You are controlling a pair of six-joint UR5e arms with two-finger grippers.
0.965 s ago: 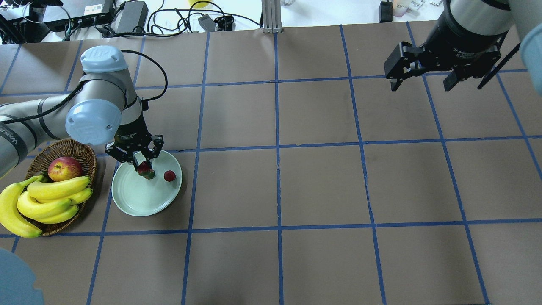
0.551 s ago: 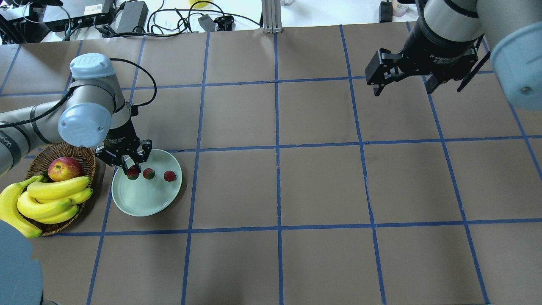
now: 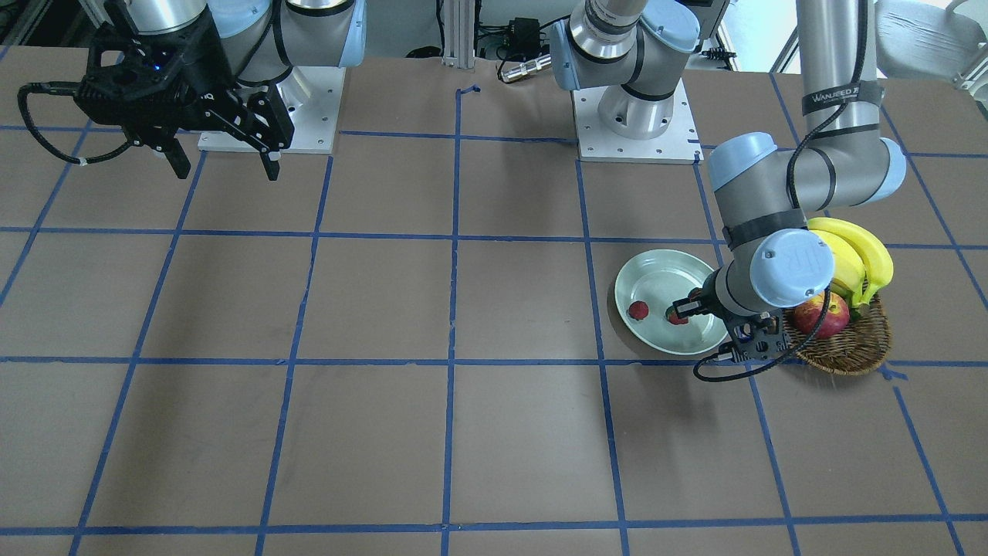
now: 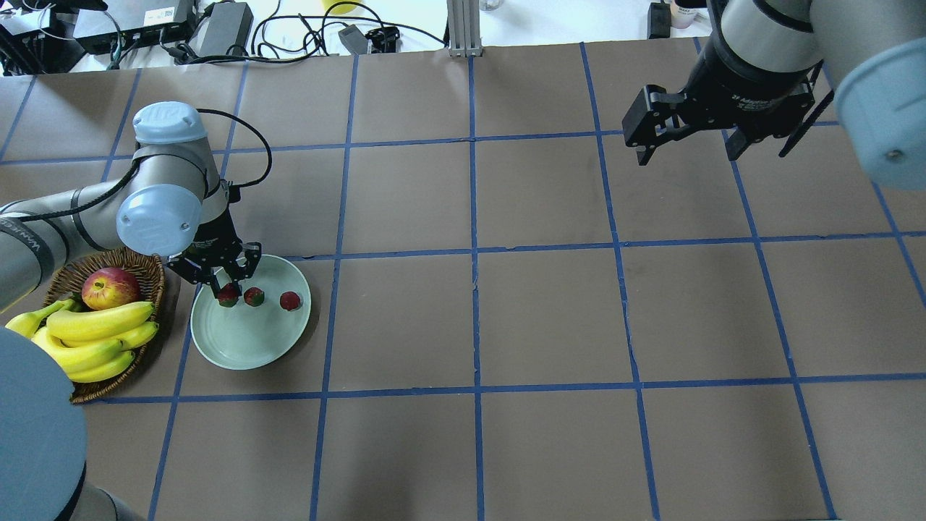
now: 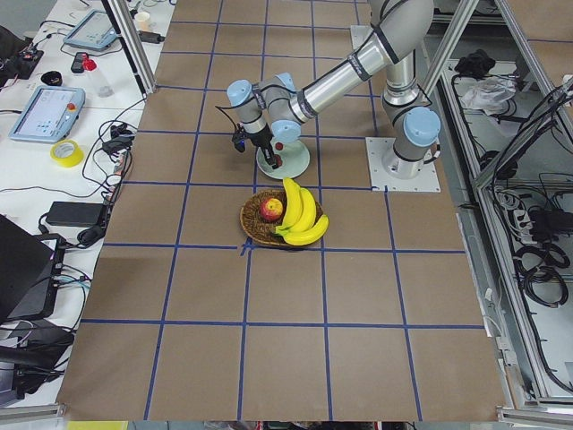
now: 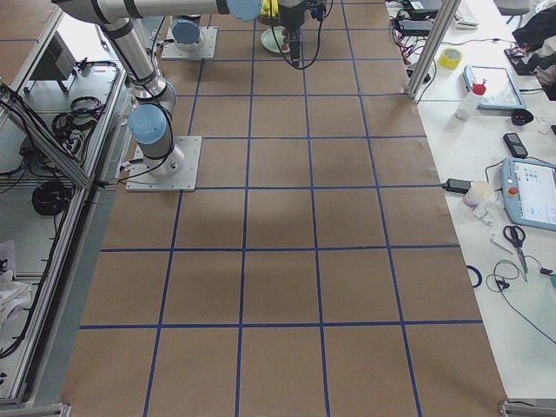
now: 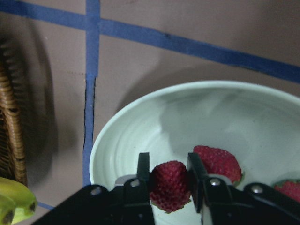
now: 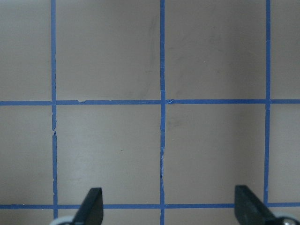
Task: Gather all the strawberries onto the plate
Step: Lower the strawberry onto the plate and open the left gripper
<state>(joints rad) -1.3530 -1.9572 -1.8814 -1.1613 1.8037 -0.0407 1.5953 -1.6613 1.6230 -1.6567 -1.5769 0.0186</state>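
The pale mint-green plate (image 4: pixel 249 340) lies at the table's left, beside the basket. Two strawberries (image 4: pixel 254 297) (image 4: pixel 290 301) rest in it. My left gripper (image 4: pixel 224 284) is shut on a third strawberry (image 4: pixel 228 295), low over the plate's left part. In the left wrist view the fingers (image 7: pixel 143 168) press both sides of this berry (image 7: pixel 169 187) above the plate (image 7: pixel 140 122), with another berry (image 7: pixel 218 161) right behind. The front view shows the plate (image 3: pixel 664 274) and two berries (image 3: pixel 637 310) (image 3: pixel 678 316). My right gripper (image 4: pixel 687 153) hangs open and empty at the far right.
A brown wicker basket (image 4: pixel 152 269) with a red-yellow apple (image 4: pixel 110 287) and bananas (image 4: pixel 94 329) stands just left of the plate, close to the left wrist. Blue tape lines grid the brown table. Cables and boxes lie beyond the far edge.
My left gripper has moved left and down over the plate with its strawberry, away from the middle berry, and is still moving slowly. The right arm has swung left.
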